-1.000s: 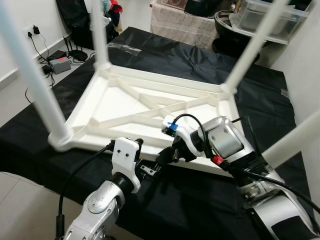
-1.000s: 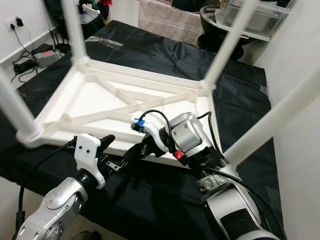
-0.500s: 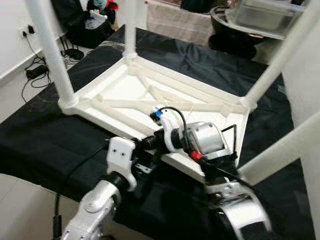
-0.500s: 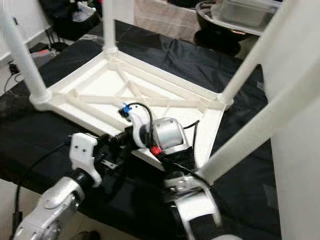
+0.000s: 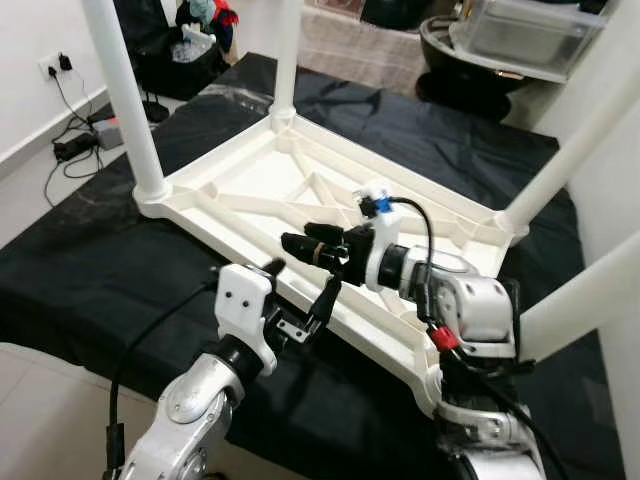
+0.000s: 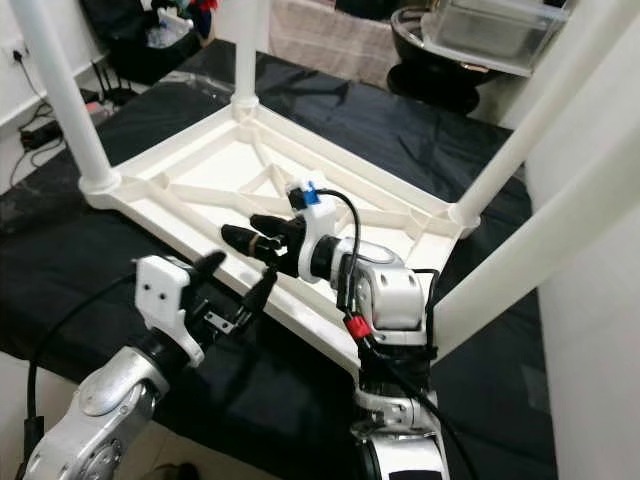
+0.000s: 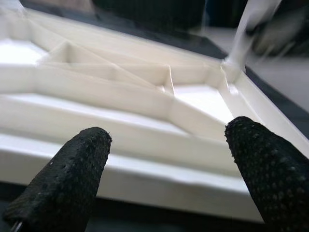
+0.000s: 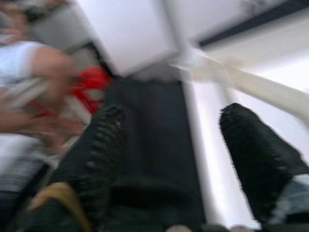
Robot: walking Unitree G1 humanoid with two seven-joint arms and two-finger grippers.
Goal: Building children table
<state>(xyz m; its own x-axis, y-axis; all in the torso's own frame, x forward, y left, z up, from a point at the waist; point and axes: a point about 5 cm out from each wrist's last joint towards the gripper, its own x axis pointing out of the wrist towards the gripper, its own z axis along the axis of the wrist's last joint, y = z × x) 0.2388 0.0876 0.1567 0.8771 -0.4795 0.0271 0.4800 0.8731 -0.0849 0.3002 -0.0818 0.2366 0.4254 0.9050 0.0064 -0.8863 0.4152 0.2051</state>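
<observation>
White children's table (image 5: 300, 190) upside down, frame centre, on black sheet (image 5: 90, 270) (legs up). Left claw (image 5: 300, 300) parted, empty, beside near rim. Right claw (image 5: 310, 243) parted, empty, above underside.

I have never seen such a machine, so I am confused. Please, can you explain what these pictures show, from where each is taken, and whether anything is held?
This is a humanoid robot with two silver arms, seen from its own cameras. The two wide pictures come from a stereo camera on its head, looking down. The two close pictures come from cameras on its wrists, looking along each arm's black fingers.

Before it, a white plastic children's table lies upside down on a black sheet, its legs pointing up.

The left gripper is at the table's near edge; the left wrist view shows its jaws open with the rim beyond them. The right gripper hovers above the ribbed underside, jaws open too. Neither holds anything. The right wrist view is blurred.

Behind stand a clear plastic box and cables on the floor.
</observation>
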